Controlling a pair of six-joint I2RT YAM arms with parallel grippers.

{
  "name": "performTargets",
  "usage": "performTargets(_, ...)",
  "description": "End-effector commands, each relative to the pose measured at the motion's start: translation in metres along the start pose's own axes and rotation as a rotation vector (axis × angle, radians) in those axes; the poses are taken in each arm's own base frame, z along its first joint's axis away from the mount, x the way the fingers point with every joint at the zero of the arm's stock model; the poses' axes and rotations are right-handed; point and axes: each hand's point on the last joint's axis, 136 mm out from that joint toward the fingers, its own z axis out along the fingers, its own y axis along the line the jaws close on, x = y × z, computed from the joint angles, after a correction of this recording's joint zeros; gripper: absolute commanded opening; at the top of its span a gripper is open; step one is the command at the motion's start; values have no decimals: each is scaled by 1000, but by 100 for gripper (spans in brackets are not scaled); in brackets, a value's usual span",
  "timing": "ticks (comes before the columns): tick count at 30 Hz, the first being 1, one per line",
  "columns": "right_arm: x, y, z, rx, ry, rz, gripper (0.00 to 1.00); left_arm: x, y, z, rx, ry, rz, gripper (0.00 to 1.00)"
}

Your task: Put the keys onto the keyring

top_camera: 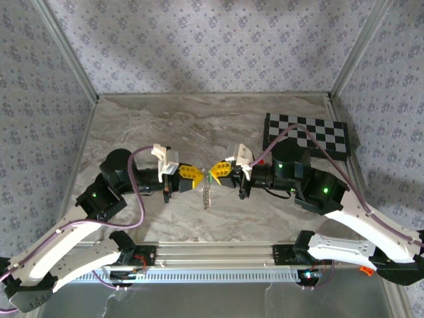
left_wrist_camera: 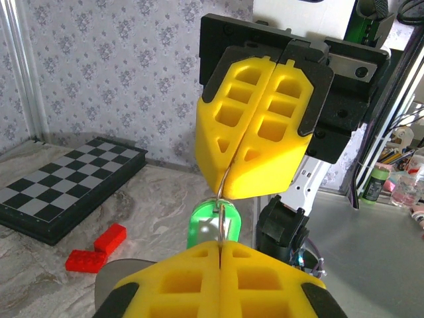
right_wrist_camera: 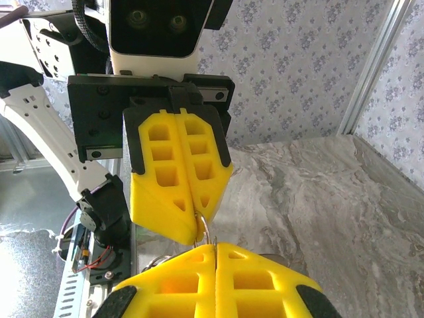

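Observation:
Both grippers meet tip to tip above the middle of the table. My left gripper (top_camera: pixel 197 175) (left_wrist_camera: pixel 220 247) is shut on a thin silvery wire loop of the keyring (left_wrist_camera: pixel 224 199) (right_wrist_camera: pixel 207 228). My right gripper (top_camera: pixel 214 171) (right_wrist_camera: pixel 215 246) faces it and is shut on the same loop from the other side. A small bright green key (left_wrist_camera: pixel 211 225) (top_camera: pixel 211 177) hangs at the loop between the yellow fingertips, and I cannot tell whether the wire passes through it. A floppy beaded part of the keyring (top_camera: pixel 207 195) dangles below the tips.
A folded chessboard (top_camera: pixel 306 134) (left_wrist_camera: pixel 66 185) lies at the back right. Two red bricks (left_wrist_camera: pixel 96 250) lie on the marble table (top_camera: pixel 165 126) near it. Patterned walls with metal posts close in three sides. An orange piece (top_camera: pixel 364 269) sits by the right arm's base.

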Motion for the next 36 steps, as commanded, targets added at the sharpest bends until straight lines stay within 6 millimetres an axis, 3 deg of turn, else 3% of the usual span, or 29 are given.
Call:
performTargets(1,-1,2,-1,-4,3,-4,0,-26,-8,-5,11,-72,58,0)
performTargets(18,-4,5,-10,-12,-15,-4,0,-26,-6,-6,-2,-71,63,0)
performTargets(33,-5,3,-6,-16,-29,8,0,-26,-7,-5,1,-71,63,0)
performTargets(34,8,3,-1,-20,-3,18,0,-26,-6,-5,1,-70,63,0)
performTargets(36,7,2,0,-21,-5,18,0,-25,-6,-5,0,-70,64,0)
